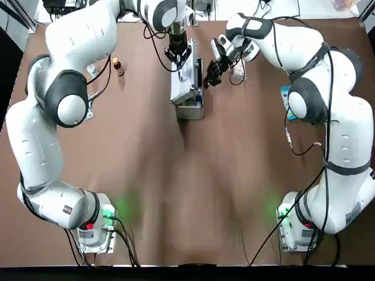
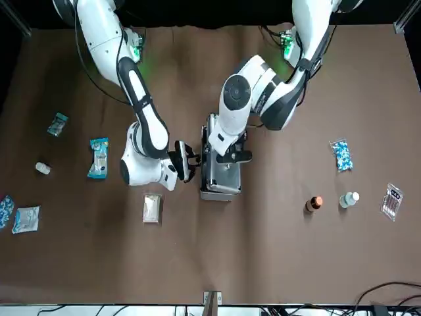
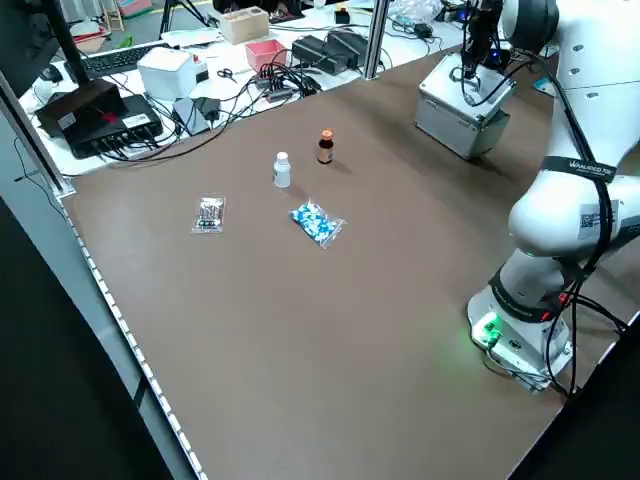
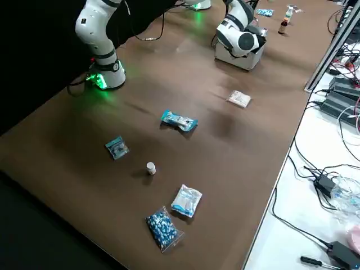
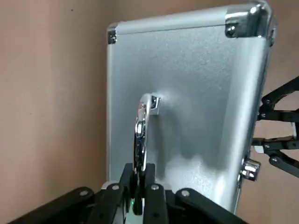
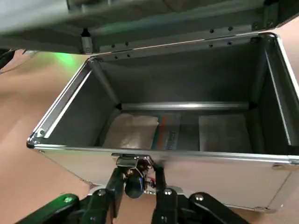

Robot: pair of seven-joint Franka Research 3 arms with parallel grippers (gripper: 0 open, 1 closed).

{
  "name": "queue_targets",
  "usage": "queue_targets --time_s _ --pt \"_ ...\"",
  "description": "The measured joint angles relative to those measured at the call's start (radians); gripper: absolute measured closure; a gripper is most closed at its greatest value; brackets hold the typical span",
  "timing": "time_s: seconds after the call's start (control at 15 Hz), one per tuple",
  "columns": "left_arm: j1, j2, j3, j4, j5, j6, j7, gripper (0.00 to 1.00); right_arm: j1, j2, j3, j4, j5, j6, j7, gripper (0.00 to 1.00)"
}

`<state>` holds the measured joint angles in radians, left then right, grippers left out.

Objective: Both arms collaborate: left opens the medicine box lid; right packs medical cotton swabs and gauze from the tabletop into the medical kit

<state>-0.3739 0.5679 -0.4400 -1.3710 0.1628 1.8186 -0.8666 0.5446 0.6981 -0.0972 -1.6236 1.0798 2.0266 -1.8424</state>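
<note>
Lid handle (image 5: pixel 141 133) clenched by left gripper (image 5: pixel 137 175). Right gripper (image 6: pixel 140 175) closed on latch (image 6: pixel 133 162). Medical kit (image 6: pixel 224 170) opened; long axis pointed from robot's edge toward far edge of worktop (image 2: pixel 289 243), like swab packet (image 2: pixel 99 158). Packets inside (image 6: pixel 131 130) shown by right wrist view, hidden in top view.

You are seeing the medical kit (image 2: pixel 221 179) showing silver outside, dark grey inside. Beside it, the gripper (image 2: pixel 185 161) on the right is showing black. On the kit's right-arm side, 1 packet (image 2: pixel 99 158) is showing bright blue with white; on its left-arm side, 1 packet (image 2: pixel 342 155) is showing blue-and-white speckles.
</note>
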Motion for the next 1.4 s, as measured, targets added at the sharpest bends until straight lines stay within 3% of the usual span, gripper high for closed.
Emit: queue_targets --time_s 1.07,1.4 --pt "0.072 -0.029 -0.012 -0.017 -0.015 -0.075 0.062 0.87 -0.001 0.000 -0.001 0.000 0.000 0.002 -0.012 0.67" --pt "0.109 -0.030 0.000 -0.008 -0.003 -0.038 0.092 0.81 -0.001 -0.001 0.001 0.001 0.003 -0.002 -0.016 0.67"
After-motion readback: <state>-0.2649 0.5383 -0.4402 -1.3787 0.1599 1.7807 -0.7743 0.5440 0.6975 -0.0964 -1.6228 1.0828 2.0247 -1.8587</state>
